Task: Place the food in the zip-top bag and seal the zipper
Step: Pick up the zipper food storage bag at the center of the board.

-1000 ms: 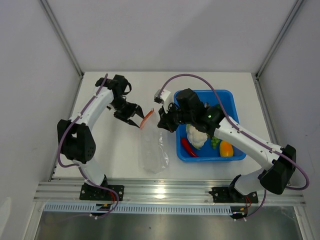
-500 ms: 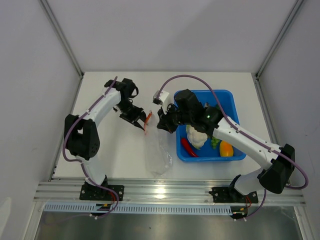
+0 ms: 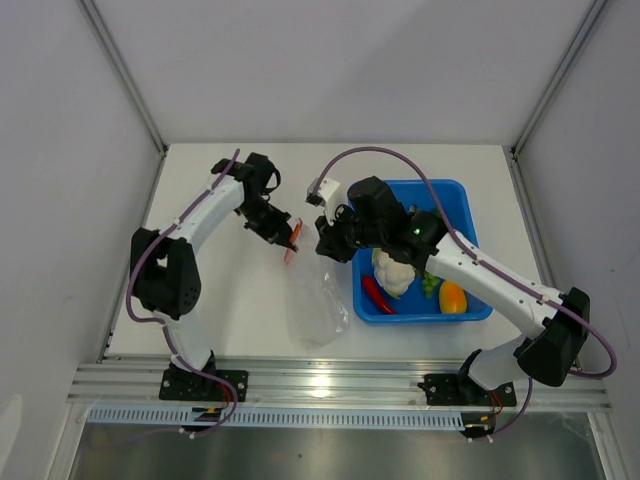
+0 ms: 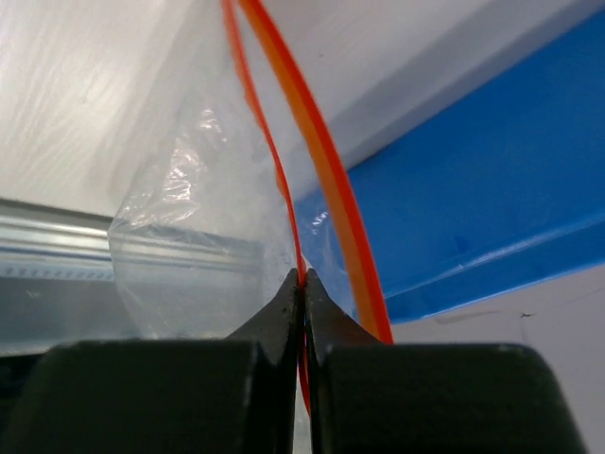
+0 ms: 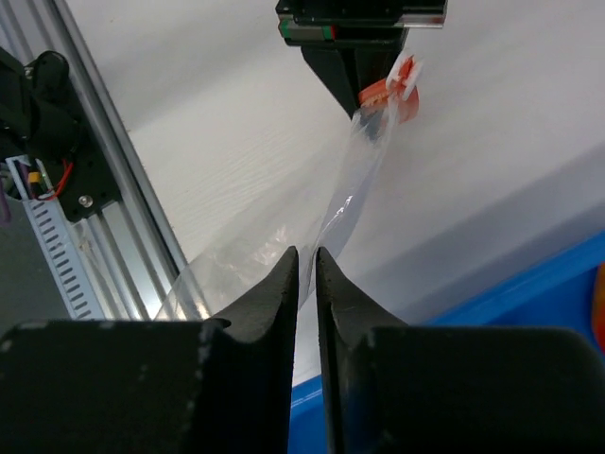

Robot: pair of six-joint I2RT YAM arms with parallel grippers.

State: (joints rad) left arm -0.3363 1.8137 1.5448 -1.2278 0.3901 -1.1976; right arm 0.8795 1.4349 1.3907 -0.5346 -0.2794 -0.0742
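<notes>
The left arm reaches far and right across the bench (image 3: 225,300), its left pincer (image 4: 302,280) closed tight on the zipper (image 4: 326,180) at the mouth's left end. The right arm bends over the blue tray (image 3: 462,188), and its right pincer (image 5: 302,253) is all but closed on the clear film at the mouth's right side. The zip-top bag (image 3: 315,305) trails toward the near edge, just left of the tray. The cauliflower (image 3: 393,272), chili (image 3: 378,294), grapes (image 3: 430,285) and pepper (image 3: 452,297) lie in the tray.
</notes>
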